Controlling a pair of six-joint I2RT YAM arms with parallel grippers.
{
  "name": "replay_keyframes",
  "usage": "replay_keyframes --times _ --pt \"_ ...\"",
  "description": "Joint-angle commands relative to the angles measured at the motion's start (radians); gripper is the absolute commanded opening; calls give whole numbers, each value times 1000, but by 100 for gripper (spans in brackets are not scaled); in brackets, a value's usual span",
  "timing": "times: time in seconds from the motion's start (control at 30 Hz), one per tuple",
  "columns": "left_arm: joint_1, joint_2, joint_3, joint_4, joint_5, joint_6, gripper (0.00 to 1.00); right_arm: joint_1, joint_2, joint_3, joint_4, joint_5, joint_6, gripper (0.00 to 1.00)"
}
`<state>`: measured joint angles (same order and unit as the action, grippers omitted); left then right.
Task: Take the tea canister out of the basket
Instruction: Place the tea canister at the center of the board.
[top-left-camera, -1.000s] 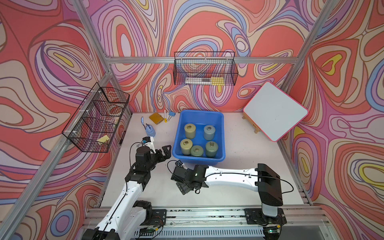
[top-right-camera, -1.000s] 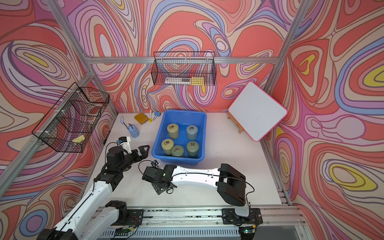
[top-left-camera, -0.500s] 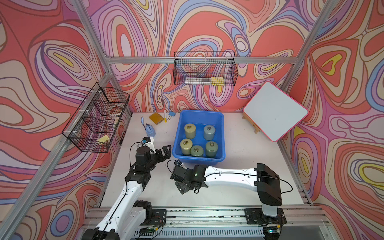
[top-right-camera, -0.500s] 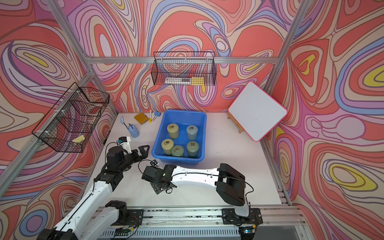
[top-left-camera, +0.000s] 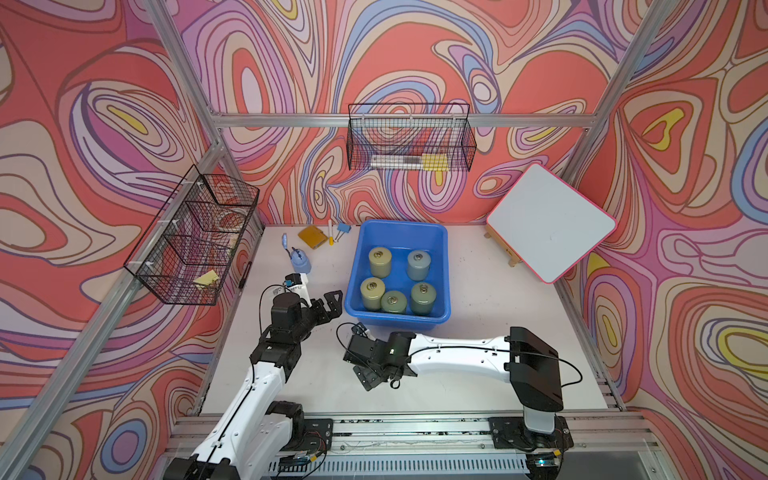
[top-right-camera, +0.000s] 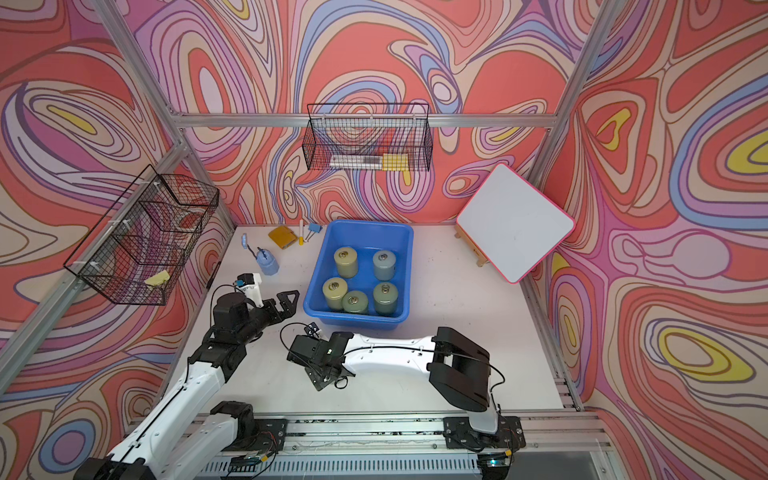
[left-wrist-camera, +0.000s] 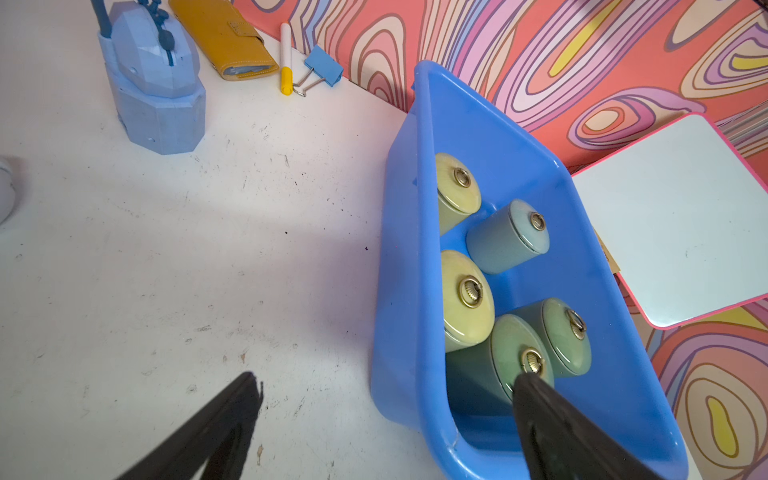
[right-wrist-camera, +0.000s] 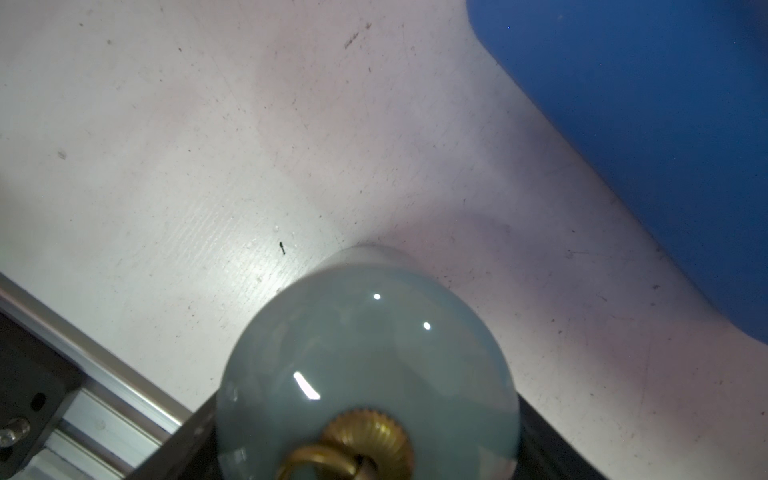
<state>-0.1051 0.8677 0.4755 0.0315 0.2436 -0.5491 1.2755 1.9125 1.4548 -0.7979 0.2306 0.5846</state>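
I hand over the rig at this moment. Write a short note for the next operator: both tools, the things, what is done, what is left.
Left tool: open, empty, at the near corner of the blue basket.
Right tool: shut on a pale blue tea canister, outside the basket, over the table near its front edge.
Five more canisters stand in the basket.
Done: one canister is out.
Left: set it down if it is not standing yet, then release.

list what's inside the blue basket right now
Five lidded tea canisters stand upright in the basket: two yellowish, one pale blue, two green. Their lids hide any contents, and they cover the floor beneath them.
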Motion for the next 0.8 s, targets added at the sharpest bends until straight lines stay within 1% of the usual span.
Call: replay_keyframes --times 0.0,0.17,0.37,0.4,0.43,0.57,0.77 --pt "-4 0 -12 -11 3 12 99 -4 0 3 33 16 10 74" --pt "-4 0 -12 -10 2 12 99 -4 -2 3 27 10 13 83" --pt "-3 -1 -12 -10 3 14 99 -4 -18 6 19 4 15 90" --pt "-3 -1 -11 -11 3 14 99 -4 -23 7 17 3 15 95" --pt "-4 -1 -11 -11 3 13 99 -4 -29 8 12 3 14 96" --pt "-4 -1 -11 -12 3 14 99 -4 -59 27 -18 0 10 98" --pt "-4 -11 -2 -24 13 15 99 -9 -134 90 -108 19 -6 98"
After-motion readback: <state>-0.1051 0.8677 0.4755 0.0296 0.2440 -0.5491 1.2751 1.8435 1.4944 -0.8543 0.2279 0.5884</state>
